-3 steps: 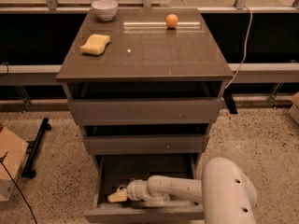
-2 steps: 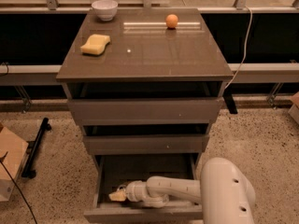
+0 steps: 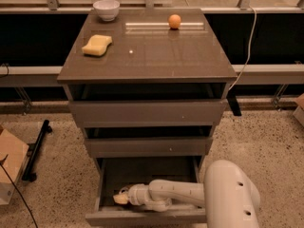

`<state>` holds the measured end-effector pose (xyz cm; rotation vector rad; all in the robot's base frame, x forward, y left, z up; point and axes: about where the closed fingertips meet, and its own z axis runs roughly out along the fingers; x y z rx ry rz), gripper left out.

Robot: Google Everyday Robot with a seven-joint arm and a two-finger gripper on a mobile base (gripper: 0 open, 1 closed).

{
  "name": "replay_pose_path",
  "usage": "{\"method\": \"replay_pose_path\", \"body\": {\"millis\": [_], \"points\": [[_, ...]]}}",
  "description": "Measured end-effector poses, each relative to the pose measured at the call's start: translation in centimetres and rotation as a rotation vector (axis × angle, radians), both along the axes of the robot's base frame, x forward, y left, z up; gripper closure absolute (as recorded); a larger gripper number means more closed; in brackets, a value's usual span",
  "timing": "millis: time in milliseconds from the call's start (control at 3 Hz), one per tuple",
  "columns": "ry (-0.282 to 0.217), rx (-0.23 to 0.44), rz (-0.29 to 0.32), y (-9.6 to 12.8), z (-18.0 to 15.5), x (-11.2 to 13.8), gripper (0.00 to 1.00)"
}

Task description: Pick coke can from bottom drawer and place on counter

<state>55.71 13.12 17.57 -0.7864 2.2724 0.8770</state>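
Observation:
The bottom drawer [image 3: 105, 184] stands pulled out at the foot of the cabinet, its inside dark. My white arm reaches into it from the right, low over the drawer floor. The gripper [image 3: 120, 198] sits near the drawer's front left corner, pointing left. The coke can is not visible; it may be hidden by the arm or in the dark of the drawer. The counter [image 3: 156, 56] is the glossy brown top of the cabinet, well above the gripper.
On the counter lie a yellow sponge [image 3: 97, 45] at the left, a white bowl [image 3: 106, 9] at the back left and an orange ball [image 3: 175, 21] at the back right. The two upper drawers [image 3: 147, 112] stand slightly open. A cardboard box [image 3: 9, 163] sits on the floor at the left.

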Motion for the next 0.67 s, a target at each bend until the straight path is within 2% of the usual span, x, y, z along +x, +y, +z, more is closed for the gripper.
{"method": "replay_pose_path", "body": {"millis": [333, 667], "points": [[0.0, 0.0, 0.0, 0.0, 0.14, 0.0, 1.0], [0.0, 0.0, 0.0, 0.0, 0.16, 0.0, 1.0]]}}
